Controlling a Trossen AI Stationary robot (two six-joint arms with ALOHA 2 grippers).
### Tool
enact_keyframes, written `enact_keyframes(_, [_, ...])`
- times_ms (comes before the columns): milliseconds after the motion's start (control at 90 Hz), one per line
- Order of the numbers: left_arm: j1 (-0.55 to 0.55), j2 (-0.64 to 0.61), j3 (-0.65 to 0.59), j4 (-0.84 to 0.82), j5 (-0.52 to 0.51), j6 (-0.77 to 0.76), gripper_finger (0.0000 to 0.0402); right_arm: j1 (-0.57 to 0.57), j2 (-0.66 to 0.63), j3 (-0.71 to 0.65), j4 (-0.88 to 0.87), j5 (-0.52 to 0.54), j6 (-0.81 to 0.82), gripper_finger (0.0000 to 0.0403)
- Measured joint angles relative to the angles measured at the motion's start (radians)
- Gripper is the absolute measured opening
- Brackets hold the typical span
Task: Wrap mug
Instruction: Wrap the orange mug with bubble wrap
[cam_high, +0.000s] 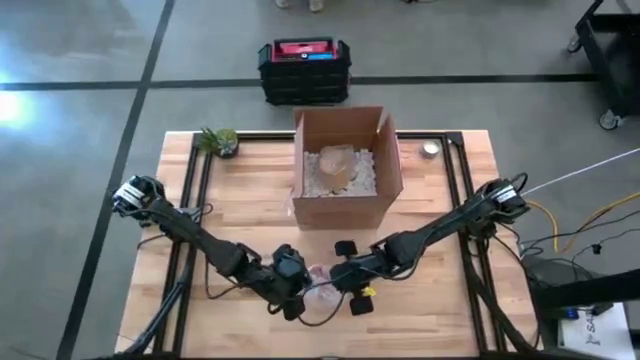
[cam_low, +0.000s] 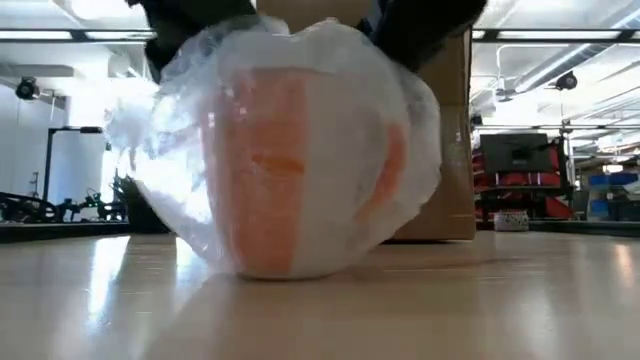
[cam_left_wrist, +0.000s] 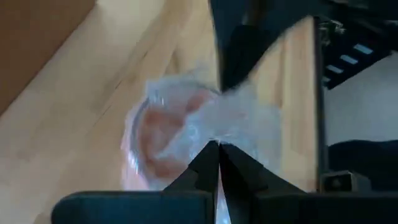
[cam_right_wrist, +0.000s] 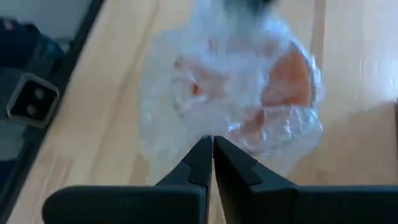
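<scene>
Orange mug (cam_low: 300, 170) sits in bubble wrap (cam_right_wrist: 249, 81) between both grippers; left gripper (cam_left_wrist: 217, 149) and right gripper (cam_right_wrist: 212, 144) pinch the wrap, mug blurred beneath.

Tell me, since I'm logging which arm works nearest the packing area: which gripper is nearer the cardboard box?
Right, narrowly. The right gripper sits just below the cardboard box at the wrapped mug; the left gripper is on the mug's other side, slightly farther from the box.

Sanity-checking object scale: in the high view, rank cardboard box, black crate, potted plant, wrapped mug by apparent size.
1. cardboard box
2. black crate, on the floor, so farther from the camera
3. potted plant and wrapped mug: look alike; mug partly hidden by grippers
</scene>
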Motion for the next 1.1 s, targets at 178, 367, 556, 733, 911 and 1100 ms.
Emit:
enact_keyframes(178, [0.033,0.075,0.003,0.025,0.031,-0.036,0.0,-0.004,0.01,0.013,-0.011,0.0,-0.008,0.0002])
enact_keyframes(367, [0.039,0.093,0.002,0.062,0.05,-0.042,0.0,-0.004,-0.004,0.102,-0.027,0.0,-0.037,0.0002])
enact_keyframes(556, [0.039,0.09,0.0,0.064,0.055,-0.033,0.0,-0.017,0.043,0.112,0.019,-0.001,-0.069,0.0002])
enact_keyframes(733, [0.039,0.089,0.0,0.076,0.056,-0.025,0.0,-0.03,0.121,0.113,0.03,0.002,-0.068,0.0002])
enact_keyframes(911, [0.035,0.057,0.018,0.037,0.104,-0.026,0.0,-0.039,0.144,0.116,-0.003,-0.009,-0.062,0.0002])
enact_keyframes(1100, [0.014,-0.028,0.11,-0.17,0.144,-0.005,0.0,-0.041,0.147,0.119,-0.008,-0.011,-0.057,0.0002])
